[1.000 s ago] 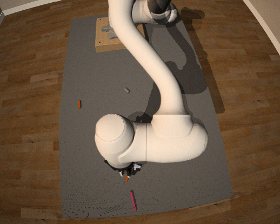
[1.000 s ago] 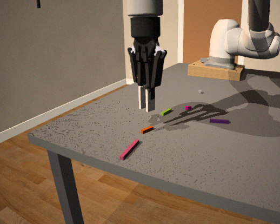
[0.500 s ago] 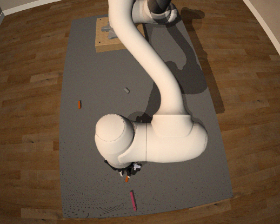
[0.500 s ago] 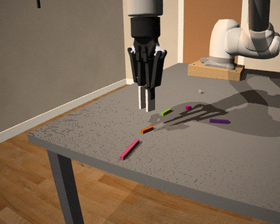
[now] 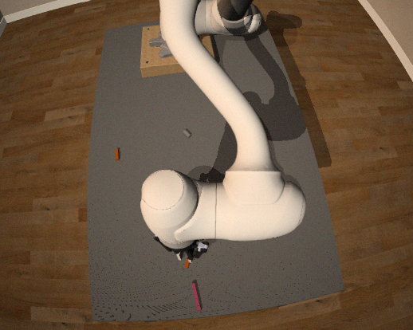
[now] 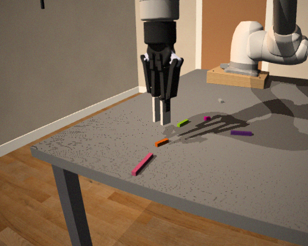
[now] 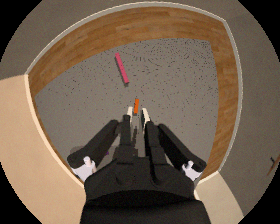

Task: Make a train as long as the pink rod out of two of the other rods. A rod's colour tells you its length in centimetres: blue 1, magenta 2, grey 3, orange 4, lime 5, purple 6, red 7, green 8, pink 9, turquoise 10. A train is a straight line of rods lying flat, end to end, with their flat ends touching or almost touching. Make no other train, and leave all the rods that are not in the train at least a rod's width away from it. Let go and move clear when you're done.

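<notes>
The pink rod (image 5: 196, 296) lies flat near the table's front edge; it also shows in the side view (image 6: 142, 164) and the wrist view (image 7: 122, 68). An orange rod (image 6: 162, 142) lies just behind it, roughly in line with it but with a gap between them. My gripper (image 6: 161, 122) hangs pointing down above the table, over the orange rod's far end, fingers narrow with nothing between them. In the wrist view the orange rod (image 7: 136, 104) shows just past the fingertips. A lime rod (image 6: 182, 122), a magenta rod (image 6: 207, 118) and a purple rod (image 6: 241, 133) lie further back.
A second orange rod (image 5: 117, 154) lies near the table's left edge. A small grey rod (image 5: 186, 133) lies mid-table. The arm's wooden base block (image 5: 162, 56) stands at the far end. The arm hides the lime, magenta and purple rods in the overhead view.
</notes>
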{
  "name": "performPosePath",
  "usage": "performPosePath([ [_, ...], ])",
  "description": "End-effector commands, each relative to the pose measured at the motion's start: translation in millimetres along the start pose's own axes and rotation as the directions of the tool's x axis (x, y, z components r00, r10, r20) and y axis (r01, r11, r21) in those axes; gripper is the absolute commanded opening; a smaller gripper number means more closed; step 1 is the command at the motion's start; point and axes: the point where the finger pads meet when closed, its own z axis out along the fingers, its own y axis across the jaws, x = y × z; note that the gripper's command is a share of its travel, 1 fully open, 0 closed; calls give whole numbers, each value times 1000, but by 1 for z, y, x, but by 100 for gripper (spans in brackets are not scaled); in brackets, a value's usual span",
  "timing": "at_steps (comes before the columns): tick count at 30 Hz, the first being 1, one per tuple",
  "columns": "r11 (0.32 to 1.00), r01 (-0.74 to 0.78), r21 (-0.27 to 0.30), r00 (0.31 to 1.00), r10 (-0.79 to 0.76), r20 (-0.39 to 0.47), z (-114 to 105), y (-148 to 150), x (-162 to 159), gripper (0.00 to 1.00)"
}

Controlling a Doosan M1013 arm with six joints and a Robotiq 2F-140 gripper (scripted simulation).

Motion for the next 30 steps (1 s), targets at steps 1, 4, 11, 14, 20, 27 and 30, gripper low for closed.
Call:
performPosePath([
  [1,1000,0,0,1000,0,0,3,0,0,23],
  [4,1000,0,0,1000,0,0,8,0,0,23],
  [11,1000,0,0,1000,0,0,15,0,0,23],
  [14,1000,0,0,1000,0,0,20,0,0,23],
  [20,1000,0,0,1000,0,0,29,0,0,23],
  [27,1000,0,0,1000,0,0,36,0,0,23],
  [30,1000,0,0,1000,0,0,39,0,1,23],
])
